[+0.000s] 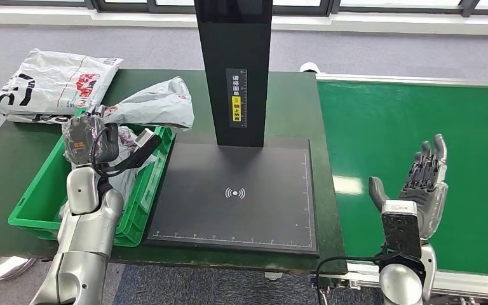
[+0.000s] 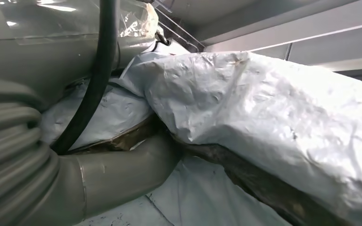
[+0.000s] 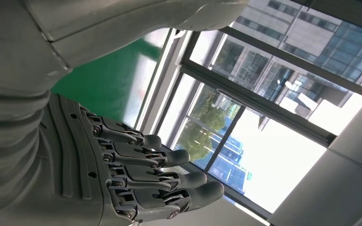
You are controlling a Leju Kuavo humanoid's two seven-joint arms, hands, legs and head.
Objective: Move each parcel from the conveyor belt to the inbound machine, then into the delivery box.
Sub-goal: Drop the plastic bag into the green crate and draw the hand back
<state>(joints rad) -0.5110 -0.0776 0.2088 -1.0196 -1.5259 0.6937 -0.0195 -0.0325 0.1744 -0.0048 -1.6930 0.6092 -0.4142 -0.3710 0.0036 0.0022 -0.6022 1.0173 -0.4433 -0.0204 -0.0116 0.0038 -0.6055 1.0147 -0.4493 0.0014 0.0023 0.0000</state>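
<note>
Your left hand (image 1: 89, 136) is raised above the green delivery box (image 1: 32, 213) against a grey parcel (image 1: 155, 101) draped over the box's far rim; you cannot tell whether its fingers have hold of the soft, crinkly, probably light film. If regripping, bunch a fold. Your right hand (image 1: 422, 184) hangs open and empty over the conveyor belt (image 1: 381, 121), well away from the inbound machine (image 1: 235, 197).

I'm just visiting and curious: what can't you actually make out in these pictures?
- Left hand, head view: its wrapped back hides whether the fingers grip a parcel in the green box.
- Left wrist view: crumpled wrapping blocks the box's contents.
- Scanner post label: print too small.
- Conveyor belt: cut off at the right edge.
</note>
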